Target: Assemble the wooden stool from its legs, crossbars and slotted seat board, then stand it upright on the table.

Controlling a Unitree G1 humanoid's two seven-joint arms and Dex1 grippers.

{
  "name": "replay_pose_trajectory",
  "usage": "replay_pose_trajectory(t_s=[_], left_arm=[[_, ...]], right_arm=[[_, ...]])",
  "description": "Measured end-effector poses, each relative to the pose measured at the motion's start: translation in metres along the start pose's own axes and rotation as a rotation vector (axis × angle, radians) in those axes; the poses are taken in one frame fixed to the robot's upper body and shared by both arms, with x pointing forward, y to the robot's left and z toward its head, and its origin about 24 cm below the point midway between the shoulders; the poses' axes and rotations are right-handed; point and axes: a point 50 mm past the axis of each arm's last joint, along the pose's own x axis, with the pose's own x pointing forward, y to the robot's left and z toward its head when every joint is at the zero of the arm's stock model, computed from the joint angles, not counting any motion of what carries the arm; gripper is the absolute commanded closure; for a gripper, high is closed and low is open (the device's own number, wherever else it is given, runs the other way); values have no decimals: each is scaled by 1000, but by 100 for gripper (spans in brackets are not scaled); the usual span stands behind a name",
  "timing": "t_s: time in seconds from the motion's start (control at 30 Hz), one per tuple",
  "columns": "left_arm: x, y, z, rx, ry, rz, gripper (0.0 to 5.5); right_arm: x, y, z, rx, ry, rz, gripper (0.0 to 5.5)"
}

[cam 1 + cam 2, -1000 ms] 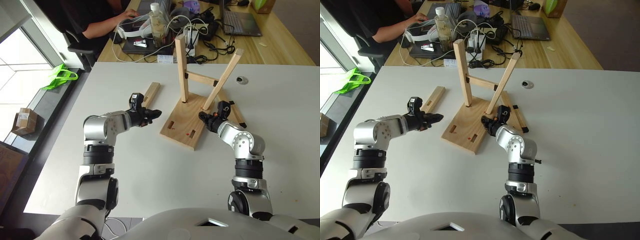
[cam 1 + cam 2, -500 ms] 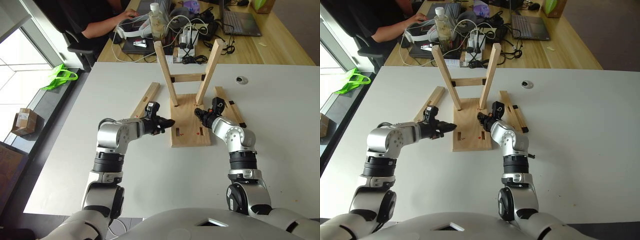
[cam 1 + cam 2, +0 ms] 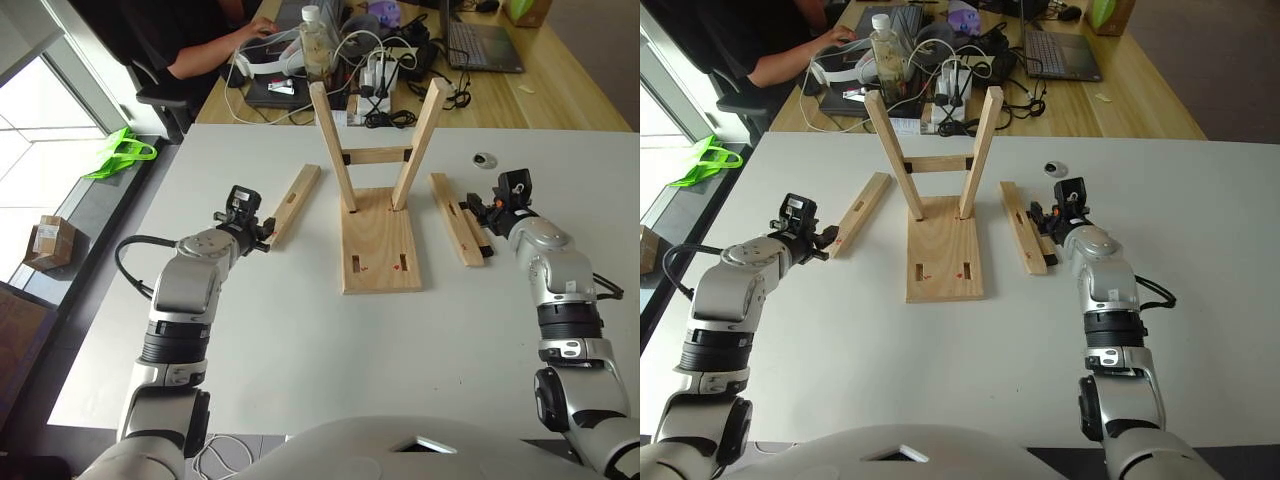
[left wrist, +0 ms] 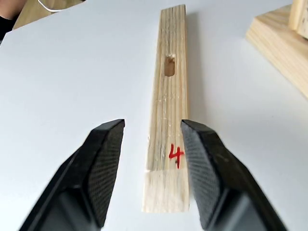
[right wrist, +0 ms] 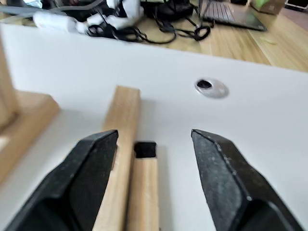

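Two grippers are held open for grasping: left gripper [image 4: 150, 139] astride the left-hand leg [image 4: 169, 96], right gripper [image 5: 154, 144] seemingly over the right-hand leg [image 5: 122, 115].

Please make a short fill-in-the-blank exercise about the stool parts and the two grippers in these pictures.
The flat seat board holds ____ upright legs.
The loose leg by the left gripper bears the red number ____.
The fingers of the right gripper are ____.
Missing words: two; 4; open.
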Motion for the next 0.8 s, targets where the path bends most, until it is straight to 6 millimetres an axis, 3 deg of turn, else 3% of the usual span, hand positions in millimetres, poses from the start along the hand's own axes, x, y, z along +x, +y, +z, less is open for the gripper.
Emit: replay_pose_trajectory(t_s=[0.17,0.33,0.63,0.8], left_arm=[[-10,-22,34,-103,-274,38,333],[-17,-20,14,-137,-250,115,333],[-19,-23,13,-150,-256,133,333],[-22,-23,15,-145,-269,145,333]], right_arm=[[3,-14,-21,-58,73,57,261],[-2,-24,-29,-122,105,136,261],[-11,-18,-29,-187,108,267,261],[-15,-11,-16,-199,68,302,261]])
